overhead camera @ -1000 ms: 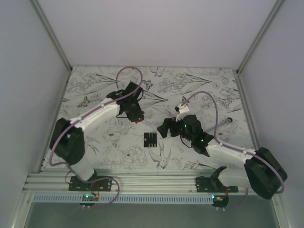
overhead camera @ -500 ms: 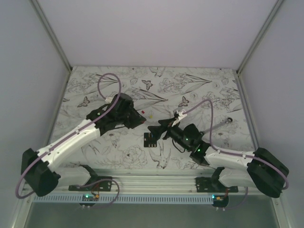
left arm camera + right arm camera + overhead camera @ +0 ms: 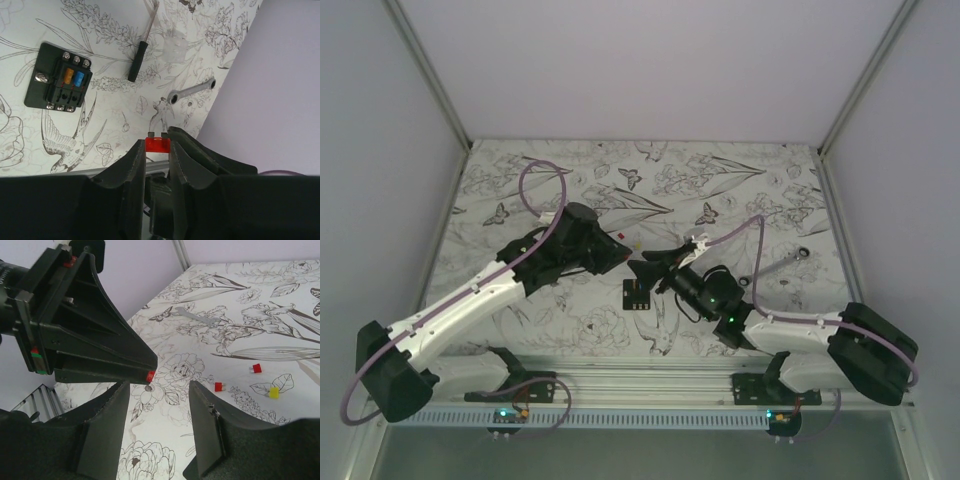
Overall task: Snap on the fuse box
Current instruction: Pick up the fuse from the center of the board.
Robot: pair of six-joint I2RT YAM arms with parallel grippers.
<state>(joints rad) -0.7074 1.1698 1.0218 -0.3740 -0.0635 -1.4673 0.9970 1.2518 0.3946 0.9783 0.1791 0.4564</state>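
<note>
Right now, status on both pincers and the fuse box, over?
Left pincer shut on a red fuse. Right pincer open, empty. Fuse box flat on table, untouched. Nothing lying on it.

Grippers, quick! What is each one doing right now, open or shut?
Left gripper: shut on a red fuse.
Right gripper: open, holding nothing.

Fuse box (image 3: 635, 297) partly behind right claw (image 3: 640, 267)
</note>
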